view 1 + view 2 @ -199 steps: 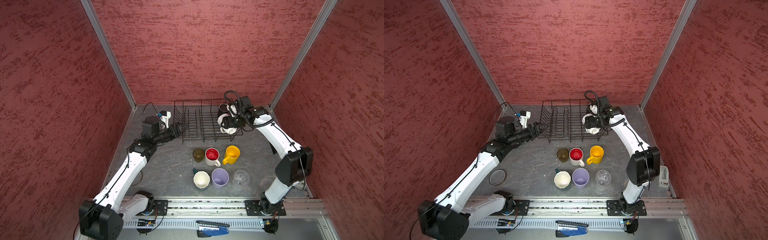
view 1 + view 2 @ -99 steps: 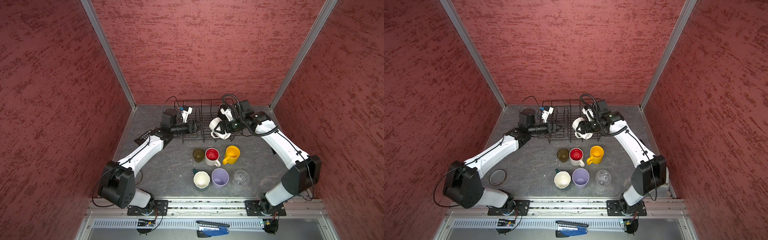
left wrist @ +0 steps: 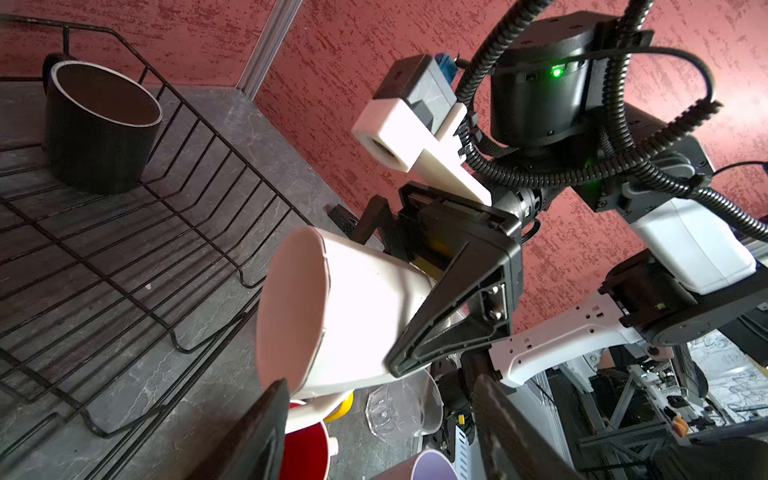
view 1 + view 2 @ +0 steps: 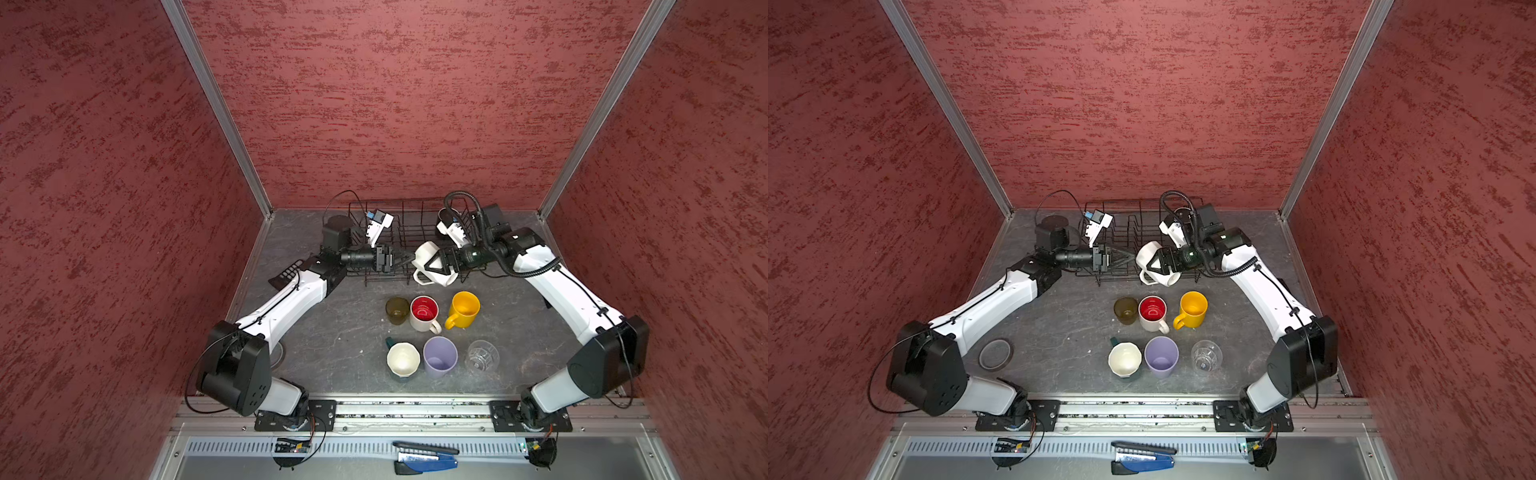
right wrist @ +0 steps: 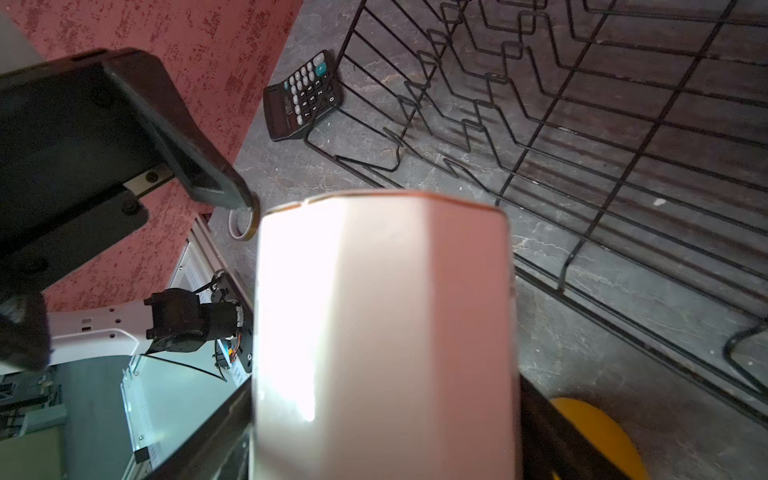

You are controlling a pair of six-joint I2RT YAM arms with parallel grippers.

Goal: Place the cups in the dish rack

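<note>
1. The bench (image 4: 332,332) carries the dish rack (image 4: 403,232) at its far centre. 6 cups (image 4: 439,356) stand in 2 rows of 3 on the near side, well apart from the rack.
2. My right gripper (image 4: 432,264) is clamped across the body of the white mug (image 4: 424,251), holding it in the air over the rack's near edge.
3. The mug lies on its side with its long axis left-right, base facing left and handle hanging toward the near side.
4. My left gripper (image 4: 407,259) points right at that base, jaws spread and holding nothing. It is the free arm closest to the mug, so I judge a handover comes next.
5. The right wrist view shows 1 left finger (image 5: 199,174) just beside the base rim. I cannot tell whether it touches.
6. Only the left wrist view clearly shows the black mug (image 3: 99,137) already standing mouth up in the rack's far right corner.
</note>
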